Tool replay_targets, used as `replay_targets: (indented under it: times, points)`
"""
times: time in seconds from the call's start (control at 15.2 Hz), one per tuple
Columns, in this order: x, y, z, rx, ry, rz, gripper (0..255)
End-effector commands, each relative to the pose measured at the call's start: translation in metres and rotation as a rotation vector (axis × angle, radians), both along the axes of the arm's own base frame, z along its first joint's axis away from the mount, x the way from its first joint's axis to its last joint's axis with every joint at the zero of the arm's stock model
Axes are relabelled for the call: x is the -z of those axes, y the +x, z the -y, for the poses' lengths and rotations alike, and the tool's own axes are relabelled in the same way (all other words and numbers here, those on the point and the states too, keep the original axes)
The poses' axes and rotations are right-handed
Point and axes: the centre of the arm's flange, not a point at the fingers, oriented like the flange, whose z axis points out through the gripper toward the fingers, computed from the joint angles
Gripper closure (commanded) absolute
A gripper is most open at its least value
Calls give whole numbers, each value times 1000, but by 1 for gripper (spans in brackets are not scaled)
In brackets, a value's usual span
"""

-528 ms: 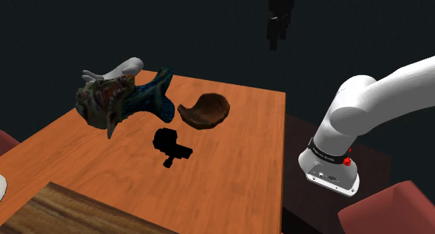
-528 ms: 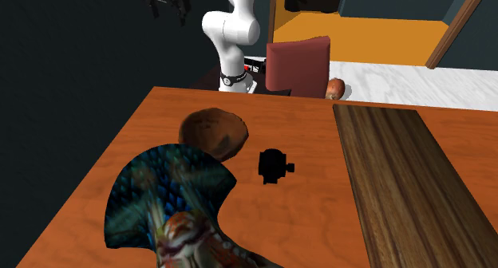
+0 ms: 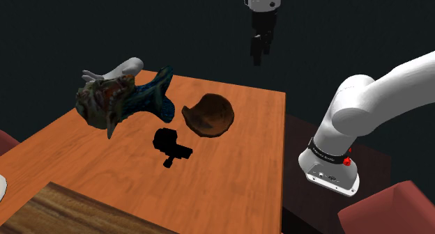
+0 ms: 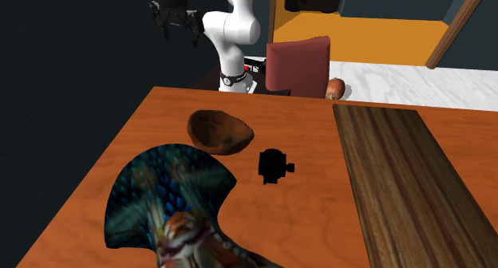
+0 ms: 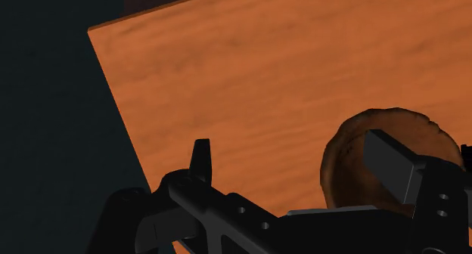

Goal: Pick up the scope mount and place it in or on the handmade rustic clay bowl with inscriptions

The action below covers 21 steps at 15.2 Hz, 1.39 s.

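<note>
Scope mount (image 3: 169,145) (a small black block with a short stub on one side): it lies on the orange wooden worktop (image 3: 237,177), just left of centre in the shoulder view and near the middle of the second exterior view (image 4: 273,166), touched by nothing.

Brown clay bowl (image 3: 209,114): it sits just beside the mount, up and to the right of it in the shoulder view and to its upper left in the second exterior view (image 4: 219,132); the two are close but apart. In the wrist view the bowl's rim (image 5: 342,162) shows partly behind one of the jaws, on the worktop (image 5: 287,71).

Jaws: black, at the top centre of the shoulder view and the upper left of the second exterior view, high above the far side of the worktop (image 4: 319,218). They stand wide apart and hold nothing.

White arm (image 3: 376,93): it rises from the lower right of the shoulder view.

Other items: a colourful fish-like figure (image 3: 122,100) at the left of the worktop, large in the lower left of the second exterior view (image 4: 171,202); a dark wooden board (image 4: 407,187) along the right side there.
</note>
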Motion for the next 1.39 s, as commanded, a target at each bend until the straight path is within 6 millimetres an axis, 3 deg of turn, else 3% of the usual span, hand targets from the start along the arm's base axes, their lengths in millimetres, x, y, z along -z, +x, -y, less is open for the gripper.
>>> replay_targets:
  times: [0.0, 1.32]
  points:
    - [14, 5, -23, -18, 11, 8, 0]
    - [143, 57, -229, -204, 114, 72, 0]
